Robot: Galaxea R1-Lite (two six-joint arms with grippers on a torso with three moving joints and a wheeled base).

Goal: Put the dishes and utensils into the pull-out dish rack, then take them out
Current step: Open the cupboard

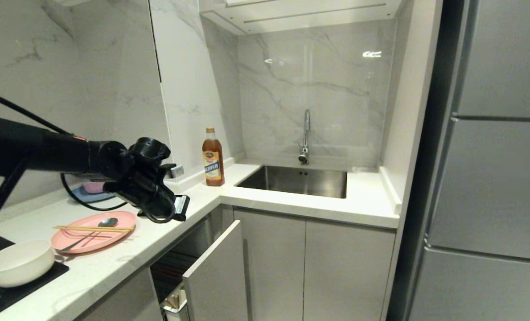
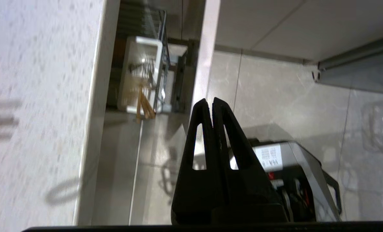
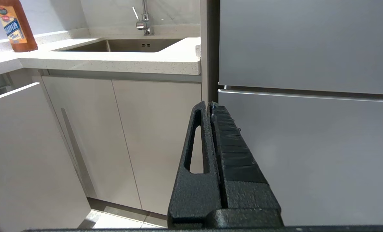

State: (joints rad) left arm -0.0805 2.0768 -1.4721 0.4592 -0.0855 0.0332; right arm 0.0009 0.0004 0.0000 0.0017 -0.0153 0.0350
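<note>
On the counter lies the pink plate (image 1: 96,238), with the chopsticks (image 1: 93,229) across it and the spoon (image 1: 92,235) resting in it. The cream bowl (image 1: 18,263) sits nearer, at the left. The pull-out dish rack (image 1: 215,276) stands pulled out below the counter, its white caddy (image 1: 175,304) at the front corner. My left arm (image 1: 149,187) hangs over the counter edge, just right of the plate. My left gripper (image 2: 209,100) is shut and empty, pointing down at the floor beside the rack's caddy (image 2: 143,75). My right gripper (image 3: 209,103) is shut, empty and parked low.
A brown sauce bottle (image 1: 213,158) stands at the counter corner beside the steel sink (image 1: 298,180) and its tap (image 1: 306,136). A tall grey fridge (image 1: 492,178) fills the right. Short wooden sticks (image 2: 143,106) poke out of the caddy. My own base (image 2: 294,177) is under the left gripper.
</note>
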